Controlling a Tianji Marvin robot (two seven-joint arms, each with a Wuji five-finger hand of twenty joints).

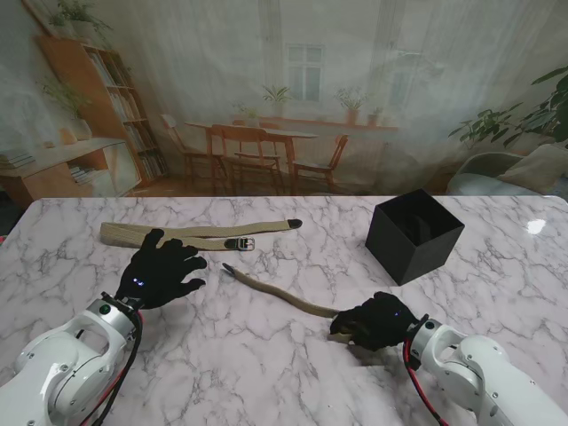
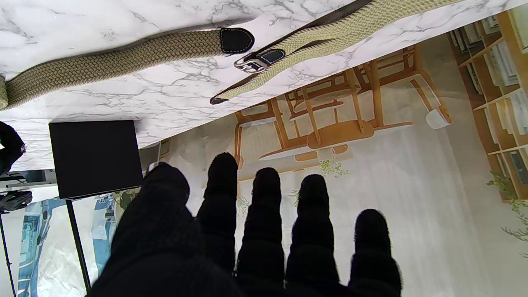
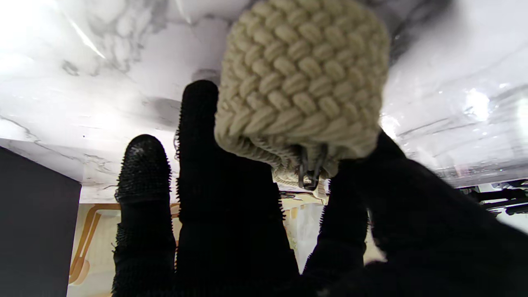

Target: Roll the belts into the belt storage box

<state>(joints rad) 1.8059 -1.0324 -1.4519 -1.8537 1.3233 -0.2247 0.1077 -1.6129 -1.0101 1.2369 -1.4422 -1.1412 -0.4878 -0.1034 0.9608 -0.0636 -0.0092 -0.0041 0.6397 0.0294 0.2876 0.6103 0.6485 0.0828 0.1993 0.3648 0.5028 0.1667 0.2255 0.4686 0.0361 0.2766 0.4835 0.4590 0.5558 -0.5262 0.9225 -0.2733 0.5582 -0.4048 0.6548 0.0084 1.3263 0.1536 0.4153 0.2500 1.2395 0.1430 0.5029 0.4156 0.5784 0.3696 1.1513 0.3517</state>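
1. On our worktop (image 1: 266,355), the belt storage box (image 1: 414,235) stands to the right, far from us.
2. One belt (image 1: 191,234) lies folded at the far left, just beyond our left hand (image 1: 160,269).
3. A second belt (image 1: 277,293) runs from the middle toward our right hand (image 1: 377,321), near us, whose fingers (image 3: 198,136) close on its end.

Beige woven braid is shown on both belts (image 1: 284,295) (image 1: 191,234), tipped in black; the storage box (image 1: 414,234) is matt black, the table (image 1: 293,364) white marble veined grey, the hands (image 1: 162,270) (image 1: 377,321) gloved black
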